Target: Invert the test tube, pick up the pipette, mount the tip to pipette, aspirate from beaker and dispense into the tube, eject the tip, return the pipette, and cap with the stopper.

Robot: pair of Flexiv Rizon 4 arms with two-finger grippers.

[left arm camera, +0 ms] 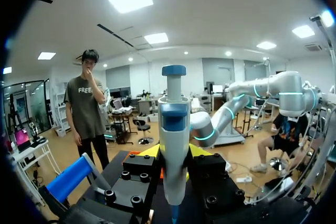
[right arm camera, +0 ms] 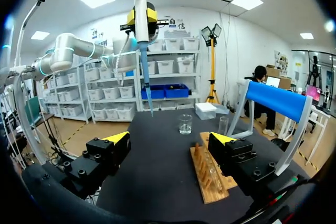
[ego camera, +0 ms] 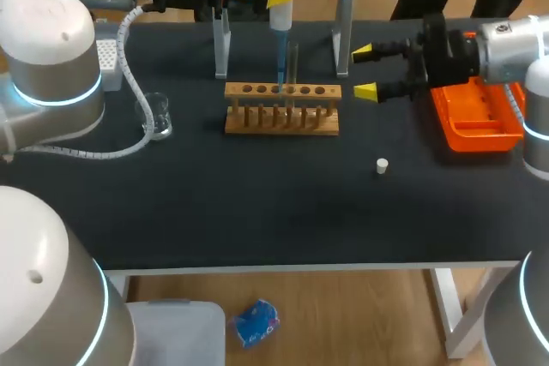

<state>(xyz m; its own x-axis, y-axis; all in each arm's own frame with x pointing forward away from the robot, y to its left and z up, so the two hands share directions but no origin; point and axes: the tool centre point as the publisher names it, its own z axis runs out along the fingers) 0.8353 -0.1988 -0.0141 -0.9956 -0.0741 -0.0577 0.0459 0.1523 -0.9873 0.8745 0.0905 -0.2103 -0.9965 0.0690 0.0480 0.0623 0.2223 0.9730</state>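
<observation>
The left gripper is clamped on the pipette, one finger pressing each side of its white body, and holds it upright at the far middle of the table. A blue tip is fitted to the pipette's lower end and hangs above the wooden rack. In the head view the tip comes down just left of the test tube, which stands upright in one of the rack's middle holes. The pictures do not show whether tip and tube touch. The right gripper hovers just right of the rack with its fingers spread wide and nothing between them. In its own wrist view the rack lies partly under its far-side finger. The beaker stands to the left of the rack, well apart from it. The small white stopper lies on the table, nearer than the rack and to its right. An orange tray sits at the right edge, under the right arm. The stand, with light grey legs and a blue bar, rises behind the rack at the far side.
</observation>
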